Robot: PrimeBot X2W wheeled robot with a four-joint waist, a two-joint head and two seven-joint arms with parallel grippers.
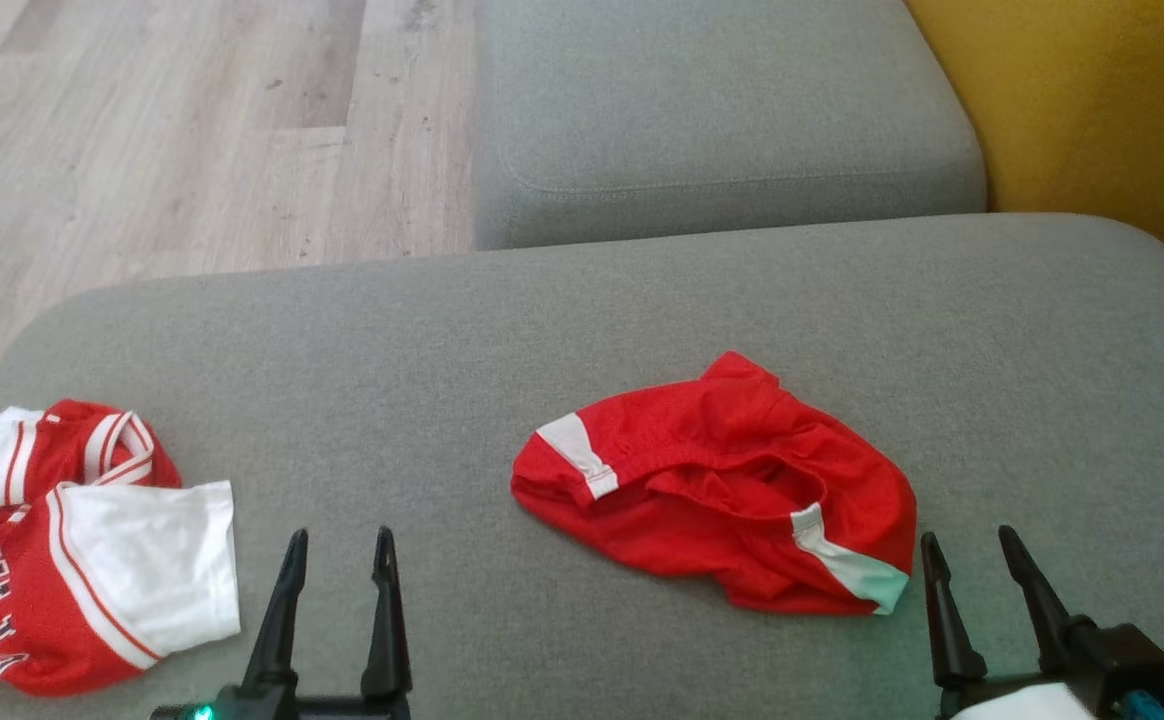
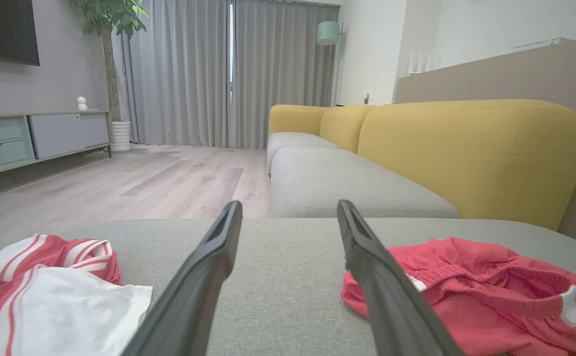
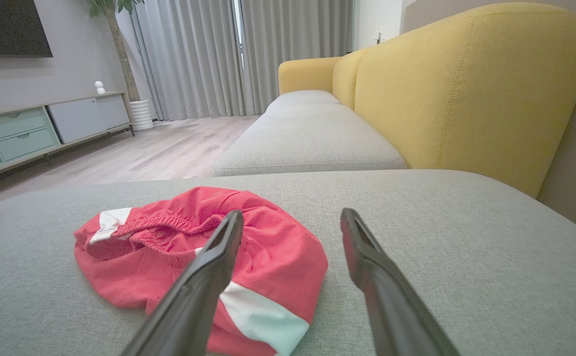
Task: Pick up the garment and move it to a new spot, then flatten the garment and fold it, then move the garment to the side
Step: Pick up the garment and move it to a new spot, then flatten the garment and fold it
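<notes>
Big grey seat cushion (image 1: 642, 320) is the work surface. The red-and-white jersey (image 1: 72, 560) lies at its left edge, and the red shorts (image 1: 722, 480) sit crumpled about mid-cushion. The left gripper (image 1: 339, 535) is between the two garments and the right gripper (image 1: 969, 537) is just beside the shorts. Both have their fingers spread with nothing in them.

Imo flattening is the step now. Pinch the shorts near each white side stripe (image 1: 577, 450), one arm per side, and pull apart low over the cushion instead of lifting high.

The right wrist view adds more of the yellow backrest (image 3: 466, 84) and a much clearer look at the bunched elastic waistband (image 3: 169, 225). The head view gives the shorts' whole outline.
</notes>
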